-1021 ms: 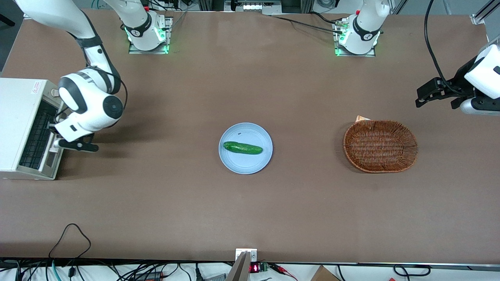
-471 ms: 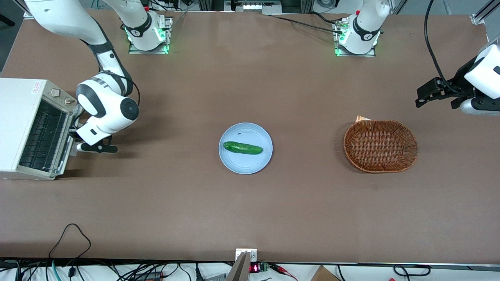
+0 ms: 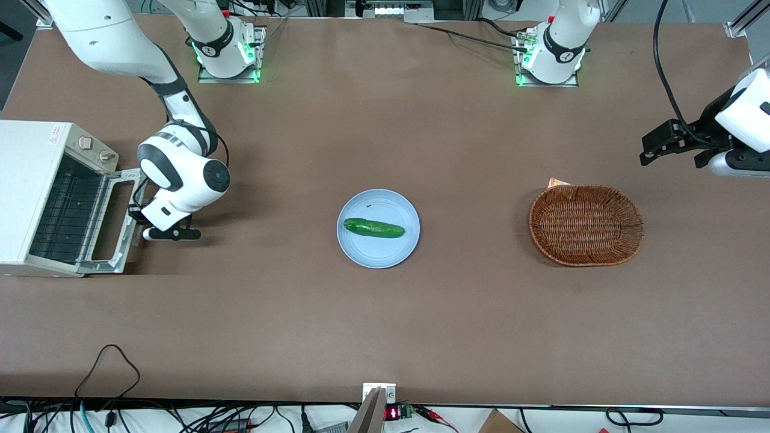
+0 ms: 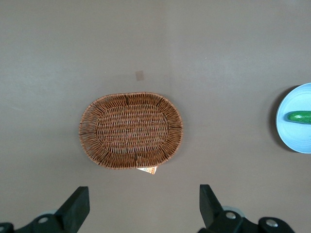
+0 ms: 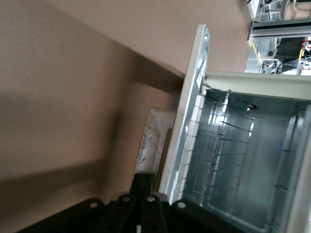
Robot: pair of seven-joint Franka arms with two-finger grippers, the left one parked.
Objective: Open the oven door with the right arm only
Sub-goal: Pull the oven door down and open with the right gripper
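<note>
Swung the oven door (image 3: pixel 113 219) way further down than half a second back, lying almost flat now, and pulled the right arm (image 3: pixel 180 174) out away from the toaster oven (image 3: pixel 30 180) along with it. Got the gripper (image 3: pixel 139 211) sitting right at the door's free edge, low over the table (image 3: pixel 385 325). Can't tell if it's clamped on anything or loose. Looking past the gripper (image 5: pixel 146 199) from the wrist cam, straight into the shiny oven inside with its wire rack (image 5: pixel 218 145). Well away from the gripper, toward the parked arm's end: blue plate (image 3: pixel 361 255) with a cucumber (image 3: pixel 373 228) on it. Even further off that same way: wicker basket (image 3: pixel 586 225).
</note>
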